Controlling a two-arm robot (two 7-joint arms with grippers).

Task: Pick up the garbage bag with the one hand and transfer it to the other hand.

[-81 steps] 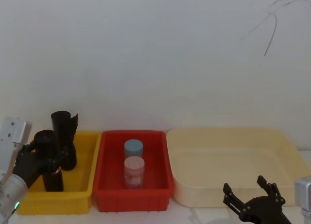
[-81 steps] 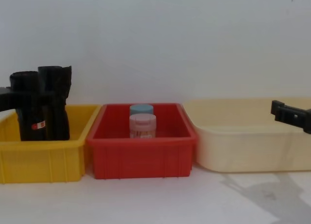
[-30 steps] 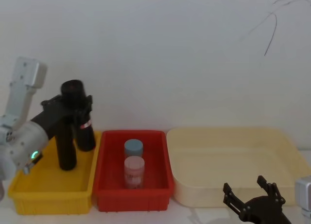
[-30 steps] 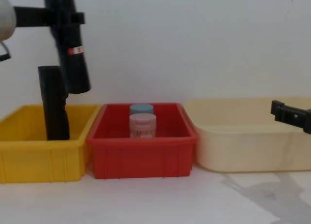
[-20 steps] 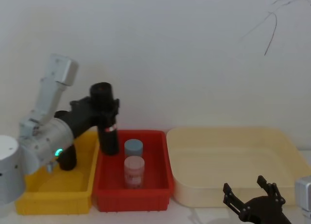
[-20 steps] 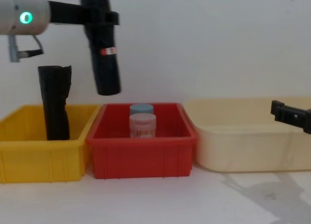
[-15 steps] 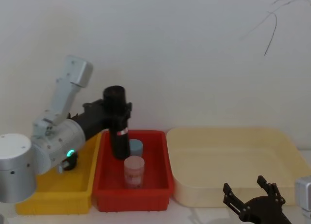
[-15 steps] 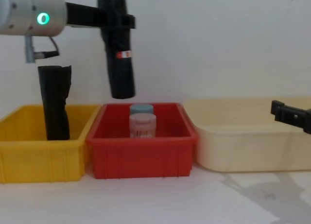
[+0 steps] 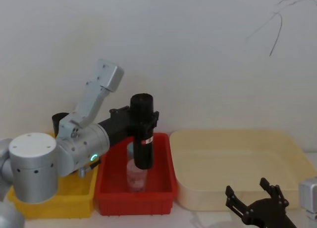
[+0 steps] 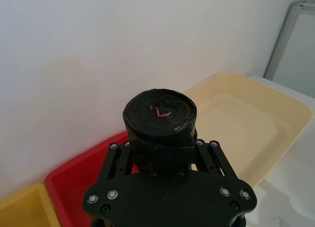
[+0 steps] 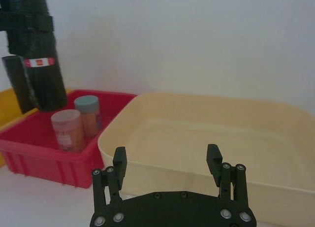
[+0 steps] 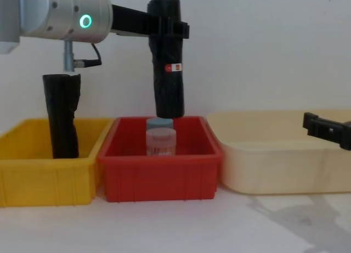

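The left black two-finger gripper (image 12: 167,26), on a green-ringed silver wrist, is clamped around the top of the tall black cylindrical garbage-bag roll (image 12: 169,83). It holds the roll upright in the air over the back of the red plastic bin (image 12: 159,179), just above two lidded jars (image 12: 160,142). The right black gripper (image 11: 166,152) sits low near the front right corner of the desk (image 12: 181,225), before the cream tub (image 12: 274,165), fingers spread apart.

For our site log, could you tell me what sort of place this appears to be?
Probably a robot lab bench: a yellow plastic bin, a red plastic bin and a cream plastic tub stand in a row on a white tabletop against a plain white wall.
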